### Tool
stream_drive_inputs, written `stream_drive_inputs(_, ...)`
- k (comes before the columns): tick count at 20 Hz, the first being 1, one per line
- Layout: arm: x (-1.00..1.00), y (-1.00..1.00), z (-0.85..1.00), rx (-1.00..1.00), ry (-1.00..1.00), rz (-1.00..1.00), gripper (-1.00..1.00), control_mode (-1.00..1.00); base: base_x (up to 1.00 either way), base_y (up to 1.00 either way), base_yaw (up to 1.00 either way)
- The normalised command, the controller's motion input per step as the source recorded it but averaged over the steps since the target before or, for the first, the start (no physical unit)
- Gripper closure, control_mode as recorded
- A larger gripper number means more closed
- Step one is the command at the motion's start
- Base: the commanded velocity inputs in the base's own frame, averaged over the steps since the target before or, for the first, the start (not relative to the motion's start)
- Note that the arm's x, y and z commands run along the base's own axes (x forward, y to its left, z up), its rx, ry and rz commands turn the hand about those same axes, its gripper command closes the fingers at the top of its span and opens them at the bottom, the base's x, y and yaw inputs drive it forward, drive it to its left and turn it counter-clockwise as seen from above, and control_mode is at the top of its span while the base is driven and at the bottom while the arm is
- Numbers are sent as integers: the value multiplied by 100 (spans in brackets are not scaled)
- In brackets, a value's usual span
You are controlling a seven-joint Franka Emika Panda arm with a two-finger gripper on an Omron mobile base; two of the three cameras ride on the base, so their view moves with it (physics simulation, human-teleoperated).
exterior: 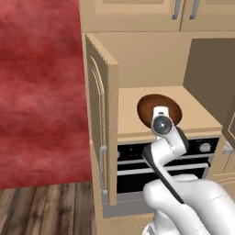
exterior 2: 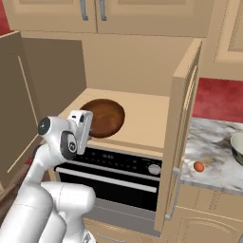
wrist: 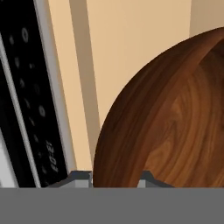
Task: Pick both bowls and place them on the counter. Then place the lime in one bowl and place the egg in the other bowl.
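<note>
White arm reaching into an open tan cabinet above a black oven.
The gripper (wrist: 115, 177) pinches the rim of the round dark brown wooden bowl (exterior 2: 103, 117) on the tan wood shelf (exterior 2: 142, 118); the right base view adds the small orange-brown egg (exterior 2: 199, 166) and pale glossy bowl (exterior 2: 237, 147) on the marbled counter (exterior 2: 213, 142); forearm angled upward, hand level with the shelf.

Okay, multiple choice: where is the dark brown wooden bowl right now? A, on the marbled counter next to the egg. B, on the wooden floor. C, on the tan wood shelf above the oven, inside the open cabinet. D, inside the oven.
C: the wooden bowl rests on the tan shelf just above the oven, between the open cabinet doors, with the pincer closed on its rim; the egg lies apart on the marbled counter.
</note>
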Motion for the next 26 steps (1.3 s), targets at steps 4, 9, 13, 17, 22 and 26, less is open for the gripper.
stream_drive_inputs(4, -75, -8, 16, 1, -2, -9, 100, -100, 0, 0, 0)
stream_drive_inputs(9, -72, -3, 18, 0, 0, -11, 100, -100, 0, 0, 0)
stream_drive_inputs(13, -84, -4, 0, 1, 0, -8, 100, -100, 0, 0, 0)
stream_drive_inputs(17, -78, 0, -3, 0, 0, -8, 100, -100, 0, 0, 0)
stream_drive_inputs(22, -34, 0, -3, 0, 0, -4, 100, 100, -24, 0, -2)
stream_drive_inputs(26, 0, 0, 0, 0, 0, 0, 100, 100, -68, 0, -5)
